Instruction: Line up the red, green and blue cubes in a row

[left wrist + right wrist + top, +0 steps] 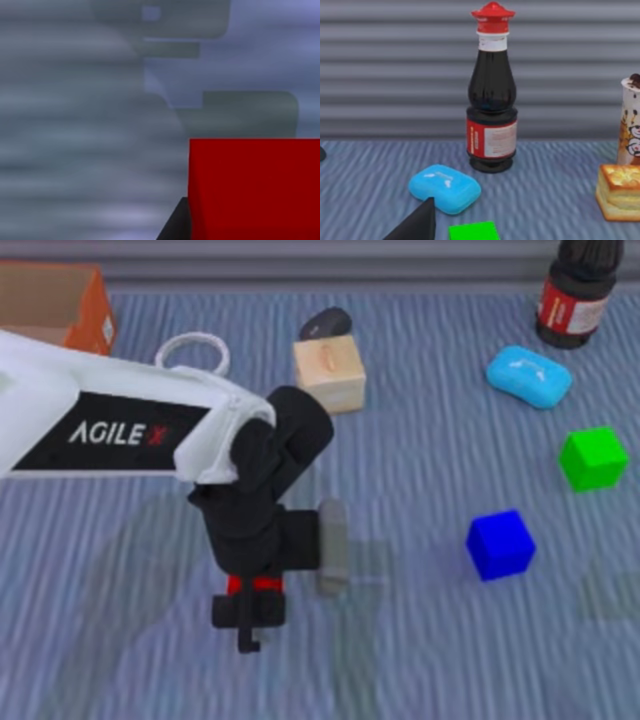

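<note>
An orange box (55, 302) sits at the far left edge of the worktop (420, 640), well away from the left hand (250, 625); what is in it cannot be seen. A dark sauce bottle (575, 295) with a red cap stands at the far right. In the right wrist view a printed cup (631, 120) shows at the edge, with something dark on top.

The worktop is blue-grey with wavy lines. A grey ribbed wall (395, 65) runs behind it.

The left hand hangs over the near middle of the worktop. It grips the red cube (254, 585), with its fingers closed on the cube's sides. From above only a thin red strip shows under the black wrist. The left wrist view shows the cube's big red face up close.

The blue cube (500, 544) lies to the right of the left hand. The green cube (593, 457) lies farther right and farther back. A light-blue soap bar (529, 376) lies beyond the green cube. A tan wooden block (330, 373), a white ring (192, 350) and a dark mouse (325, 323) lie behind the left hand.

Only the right wrist view shows a slice of cake (620, 192). The right hand is out of the top view, and I cannot tell how open it is.
</note>
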